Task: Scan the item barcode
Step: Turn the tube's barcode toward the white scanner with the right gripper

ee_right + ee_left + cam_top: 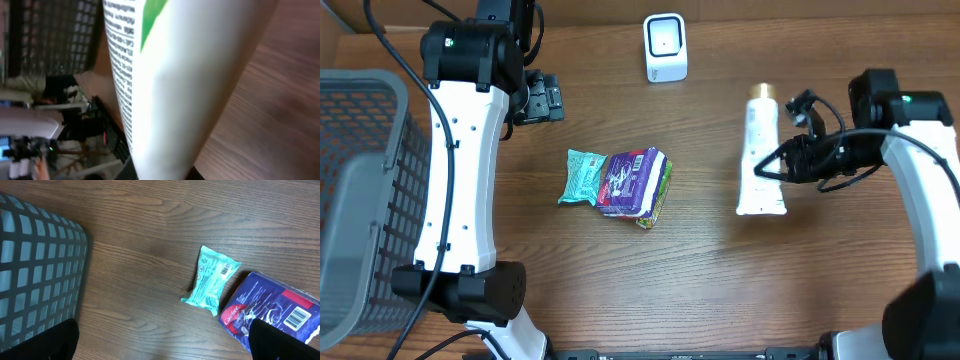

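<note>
Here, the right gripper pinches the tube

The white tube (pixel 761 160) lies flat on the right side of the table (pixel 720 290), its long axis running away from the robot, cap at the far end. The right gripper (pixel 788 160) comes in from the tube's right, jaws nearly closed on its lower half. The scanner (pixel 665 47) stands beyond, to the left. The left gripper (pixel 542 100) hovers well apart, jaws wide and empty.

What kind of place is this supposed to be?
Probably a mock shop checkout on a wooden table: a grey basket, a white scanner-like device, and packaged goods such as the teal pack, purple pack and white tube.
</note>
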Robot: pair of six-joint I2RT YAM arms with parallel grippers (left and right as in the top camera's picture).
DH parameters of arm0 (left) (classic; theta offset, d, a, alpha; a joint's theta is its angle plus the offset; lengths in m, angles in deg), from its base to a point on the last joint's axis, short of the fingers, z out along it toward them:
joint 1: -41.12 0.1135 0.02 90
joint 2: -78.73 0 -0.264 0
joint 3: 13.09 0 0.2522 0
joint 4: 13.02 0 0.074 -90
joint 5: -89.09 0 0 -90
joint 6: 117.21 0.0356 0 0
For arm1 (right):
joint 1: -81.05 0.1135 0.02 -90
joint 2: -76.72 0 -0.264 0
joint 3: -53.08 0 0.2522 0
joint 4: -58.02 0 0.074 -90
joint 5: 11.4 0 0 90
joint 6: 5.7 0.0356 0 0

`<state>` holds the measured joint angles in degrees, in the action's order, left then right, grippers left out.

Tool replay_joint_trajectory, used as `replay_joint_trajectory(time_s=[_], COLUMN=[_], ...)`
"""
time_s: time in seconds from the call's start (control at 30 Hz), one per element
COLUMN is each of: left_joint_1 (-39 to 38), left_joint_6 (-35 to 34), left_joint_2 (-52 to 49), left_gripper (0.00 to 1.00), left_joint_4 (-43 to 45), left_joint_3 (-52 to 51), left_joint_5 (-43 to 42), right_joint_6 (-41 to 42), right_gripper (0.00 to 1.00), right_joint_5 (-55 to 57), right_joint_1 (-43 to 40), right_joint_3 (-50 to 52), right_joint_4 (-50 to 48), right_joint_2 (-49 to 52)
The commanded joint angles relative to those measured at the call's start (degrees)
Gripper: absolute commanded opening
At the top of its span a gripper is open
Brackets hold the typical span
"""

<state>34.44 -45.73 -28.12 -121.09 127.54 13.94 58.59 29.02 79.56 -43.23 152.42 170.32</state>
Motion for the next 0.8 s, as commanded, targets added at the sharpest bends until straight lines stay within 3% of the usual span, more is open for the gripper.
replay_joint_trajectory(time_s=[0.0, 0.17, 0.37, 0.57, 0.77], left_joint_1=[0.0, 0.0, 0.0, 0.0, 0.0], left_joint_6=[-1.0, -1.0, -1.0, -1.0, -1.0], left_joint_2=[-0.5, -0.5, -0.5, -0.5, -0.5], left_gripper=[1.0, 0.99, 1.0, 1.0, 1.0], left_joint_4=[0.0, 0.0, 0.0, 0.0, 0.0], left_joint_3=[-0.3, -0.3, -0.3, -0.3, -0.3], left_joint_5=[0.7, 0.7, 0.7, 0.7, 0.7], right_joint_6=[-6.7, -3.2, 12.2, 25.7, 25.9], right_gripper=[0.04, 0.04, 0.04, 0.04, 0.04], right_joint_5=[-7.3, -7.1, 2.3, 27.2, 56.6], right_joint_1=[3.7, 7.4, 10.4, 17.0, 26.9], right_joint_3=[-1.6, -2.0, -4.8, -16.3, -18.1], right_joint_4=[-0.6, -3.1, -10.0, -15.6, -29.1], right_joint_2=[-3.0, -3.5, -3.5, -3.5, -2.6])
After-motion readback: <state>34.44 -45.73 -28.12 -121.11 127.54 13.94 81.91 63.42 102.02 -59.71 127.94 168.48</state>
